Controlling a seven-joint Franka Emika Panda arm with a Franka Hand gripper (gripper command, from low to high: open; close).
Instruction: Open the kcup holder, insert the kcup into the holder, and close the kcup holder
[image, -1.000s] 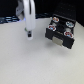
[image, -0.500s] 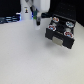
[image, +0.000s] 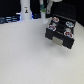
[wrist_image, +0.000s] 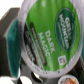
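white tabletop (image: 25, 55) carries the black boxy kcup holder (image: 60, 32) close to its far edge on the exterior view's right, pale drawer fronts facing out, white-topped pods (image: 68, 33) sitting in its round slots. the robot's gripper (image: 50, 10) hangs just above the holder's far end, squeezed tight on the little white kcup with the shiny green top (wrist_image: 52, 27). in the wrist view that green lid is huge, with the black tray (wrist_image: 22, 67) below it. a tall white bottle-like post (image: 25, 9) stands at the far edge.

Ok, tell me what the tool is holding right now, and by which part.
The tool holds the kcup, gripped by its sides below the green lid, above the kcup holder. The contact itself is blurred.
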